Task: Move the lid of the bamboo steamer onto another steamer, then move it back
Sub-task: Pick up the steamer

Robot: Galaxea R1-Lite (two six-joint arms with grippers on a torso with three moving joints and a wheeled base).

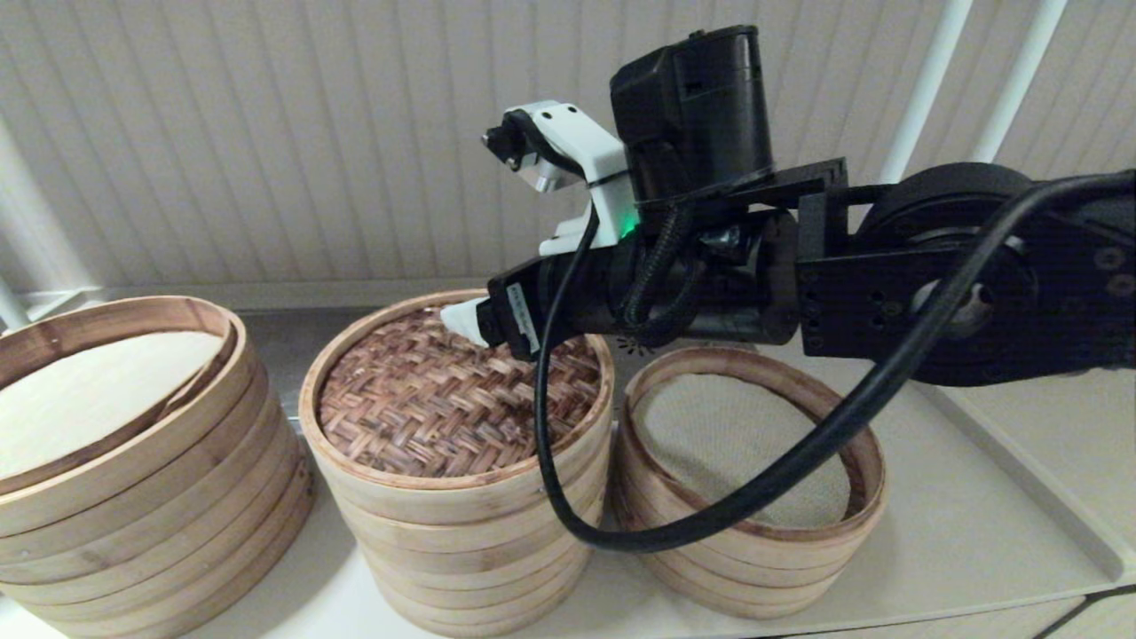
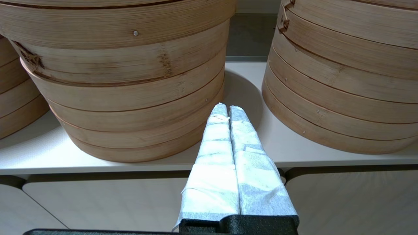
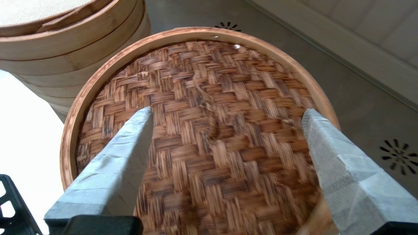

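Note:
The bamboo steamer lid point(image 1: 448, 404), with its dark herringbone top and pale band rim, lies on the middle stack of pale bamboo rings point(image 1: 470, 550); it hides that stack's liner. My right gripper point(image 1: 463, 321) reaches in from the right over the lid's far side. In the right wrist view it point(image 3: 228, 111) is open wide above the woven top of the lid point(image 3: 202, 124), with one finger point(image 3: 329, 153) near the rim; whether it touches is unclear. My left gripper point(image 2: 227, 107) is shut and empty, low at the table's front edge, pointing at the gap between two stacks.
A wider stack with a plain cream liner point(image 1: 115, 461) stands on the left. A shorter stack with a grey-beige mesh liner point(image 1: 745, 479) stands right of the middle one, almost touching it. The right arm's black cable point(image 1: 710, 519) droops over the short stack. A ribbed wall is behind.

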